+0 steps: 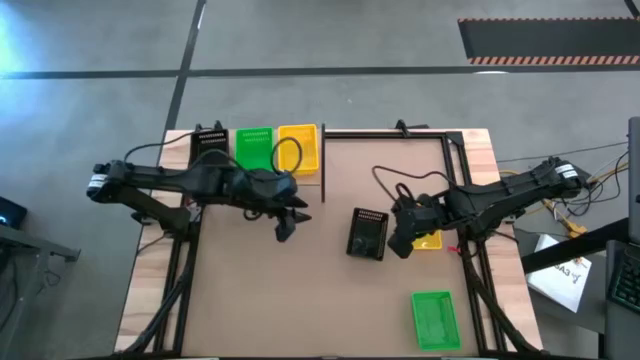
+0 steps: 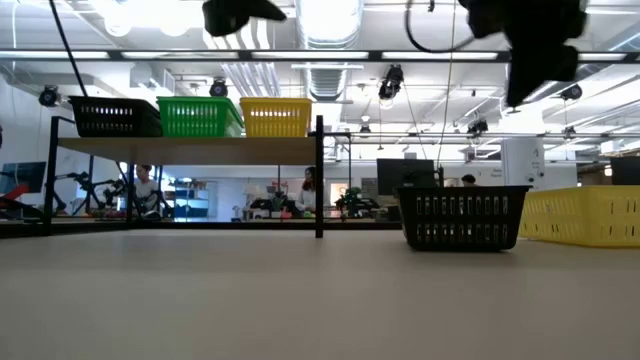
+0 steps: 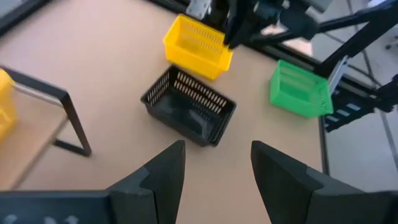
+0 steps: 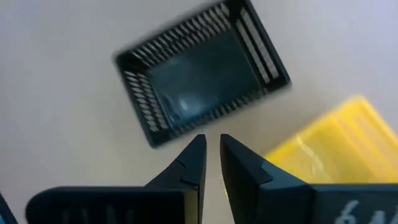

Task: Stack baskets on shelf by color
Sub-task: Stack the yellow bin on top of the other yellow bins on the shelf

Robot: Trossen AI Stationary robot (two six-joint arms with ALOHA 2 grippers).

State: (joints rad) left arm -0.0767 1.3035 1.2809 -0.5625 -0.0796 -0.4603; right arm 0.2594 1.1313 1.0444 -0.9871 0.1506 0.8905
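Observation:
On the raised shelf (image 2: 190,148) at the far left stand a black basket (image 1: 210,145), a green basket (image 1: 254,148) and a yellow basket (image 1: 298,148) side by side. A second black basket (image 1: 368,233) rests on the table right of centre, with a second yellow basket (image 1: 430,241) close on its right. Another green basket (image 1: 434,320) lies near the front right. My left gripper (image 1: 285,225) is open and empty above the table, left of the black basket (image 3: 188,106). My right gripper (image 4: 211,152), all but shut and empty, hovers above the black basket's (image 4: 202,74) right edge.
The shelf's black frame post (image 2: 319,175) stands on the table left of centre, and its foot shows in the left wrist view (image 3: 68,112). A black frame rail (image 1: 385,133) runs along the far edge. People and desks show in the room behind the table.

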